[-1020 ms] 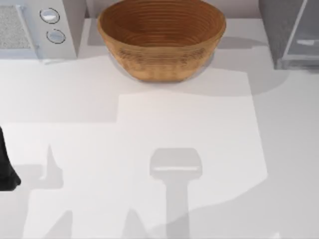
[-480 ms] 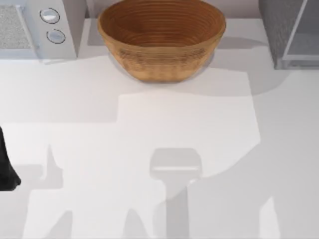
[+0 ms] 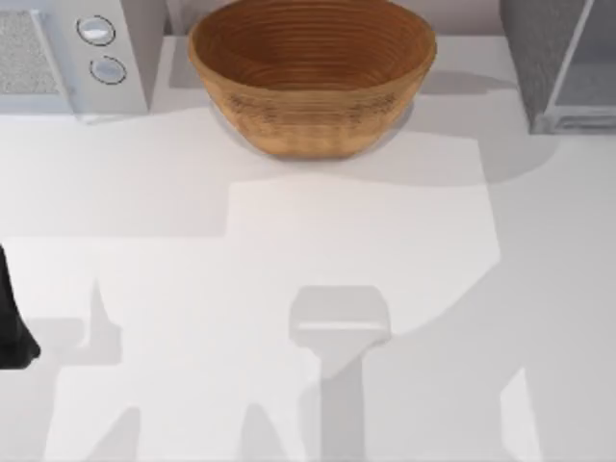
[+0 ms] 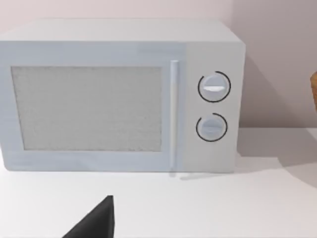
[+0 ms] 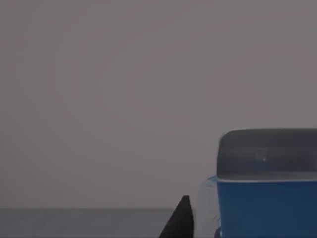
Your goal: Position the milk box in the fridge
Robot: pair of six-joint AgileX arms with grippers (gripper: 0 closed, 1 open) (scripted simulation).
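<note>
Apparently the carrying was close to its end, though I could confirm little from my station. The milk box sat close in front of the right wrist camera, its blue body and greyish top right beside the dark tip of the right gripper. Behind it was a flat, dim grey surface. I judged that the arm held the carton up near or inside the fridge, which stood at the table's far right corner with its pale door panel angled outward. Whether the right claw was clamped on the carton or merely alongside it, I could not tell. The left arm stayed parked at the left edge, out of the way so the right side had free room. The left gripper pointed at the white microwave, and I could not tell whether it was apart or together. The wicker bowl stood between microwave and fridge at the back, untouched. Compared with a second earlier, a bright streak across the door panel had gone, leaving it plain grey. The shadow over the table's lower right had spread, cutting the lit patch down somewhat. I took that to mean the right arm had moved. Bowl, microwave and left arm had not shifted.
</note>
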